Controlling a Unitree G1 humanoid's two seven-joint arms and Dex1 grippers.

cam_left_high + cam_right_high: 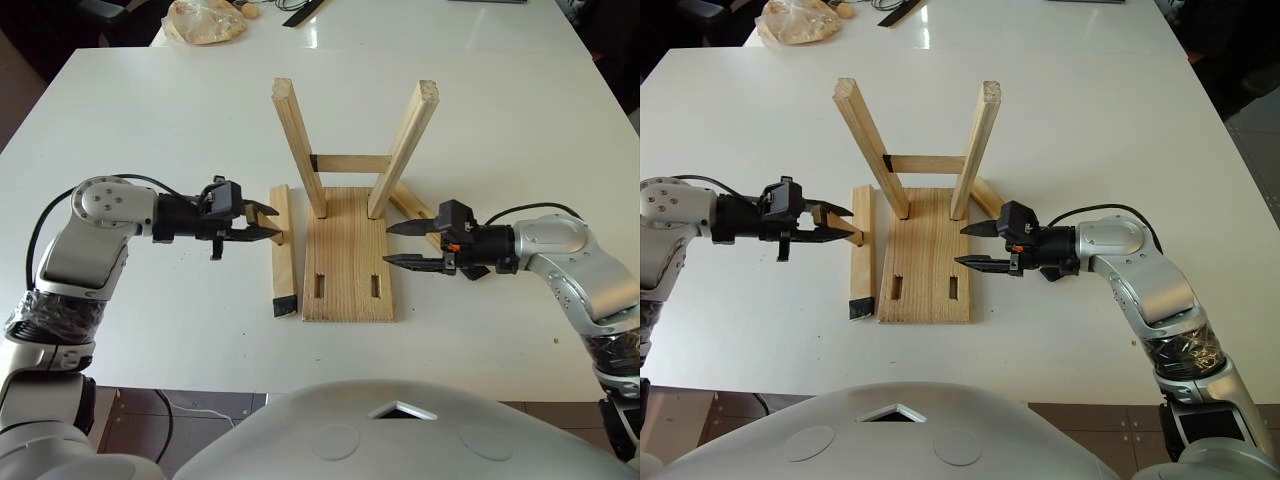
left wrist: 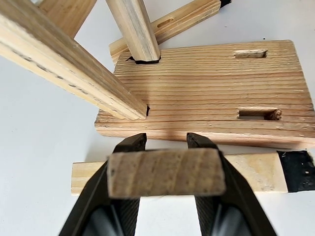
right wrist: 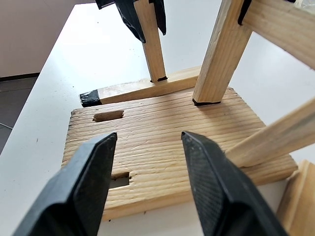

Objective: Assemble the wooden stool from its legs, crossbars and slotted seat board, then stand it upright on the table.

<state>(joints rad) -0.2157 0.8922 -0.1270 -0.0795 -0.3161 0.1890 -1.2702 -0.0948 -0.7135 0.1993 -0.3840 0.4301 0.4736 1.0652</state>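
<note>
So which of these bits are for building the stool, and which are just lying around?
For the stool: seat board, two standing legs, crossbar between them, loose leg beside the board, wooden piece in the left gripper.
Lying about: plastic bag and dark object at the table's far edge.

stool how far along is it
Done: two legs stand in the far slots of the seat board, joined by a crossbar. In hand: the left tool is shut on a short bar over a loose leg; the right tool is open. Left: both near slots are empty, a second leg lies loose, and the stool isn't upright yet.
</note>
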